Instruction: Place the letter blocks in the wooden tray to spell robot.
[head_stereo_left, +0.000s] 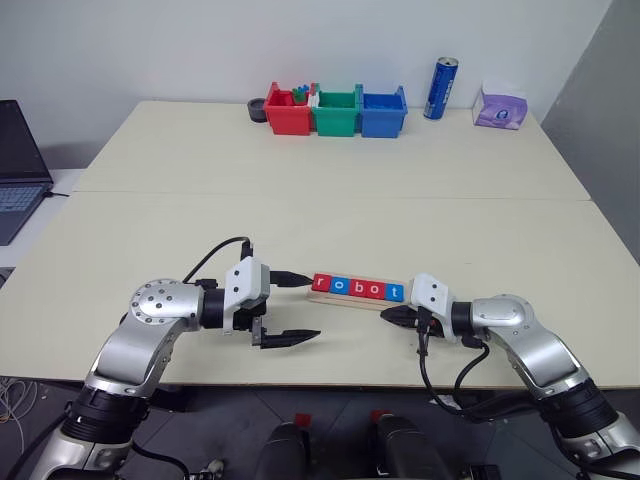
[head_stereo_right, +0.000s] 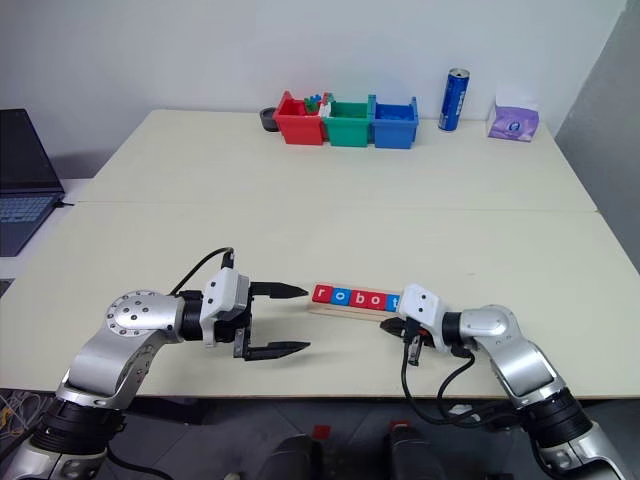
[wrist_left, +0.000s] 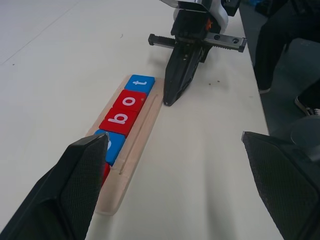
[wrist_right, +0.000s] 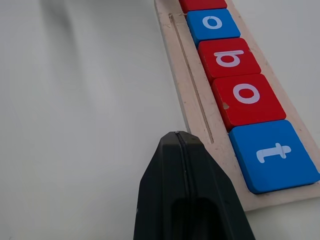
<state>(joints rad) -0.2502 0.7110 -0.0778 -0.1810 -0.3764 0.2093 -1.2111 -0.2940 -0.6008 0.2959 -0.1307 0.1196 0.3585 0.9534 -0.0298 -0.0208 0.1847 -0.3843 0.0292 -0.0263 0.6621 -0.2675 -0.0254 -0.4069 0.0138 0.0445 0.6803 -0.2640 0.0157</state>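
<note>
Cream table (head_stereo_left: 330, 200) | letter blocks (head_stereo_left: 358, 287) fill wooden tray (head_stereo_left: 352, 299) — "robot" | left tool (head_stereo_left: 290, 308) spread wide | right tool (head_stereo_left: 392, 316) closed, empty

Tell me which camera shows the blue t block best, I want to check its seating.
The right wrist view: the blue t block is close and sharp, lying flat at the end of the wooden tray beside the red o. The left wrist view shows it farther off; in the head views it is small.
</note>
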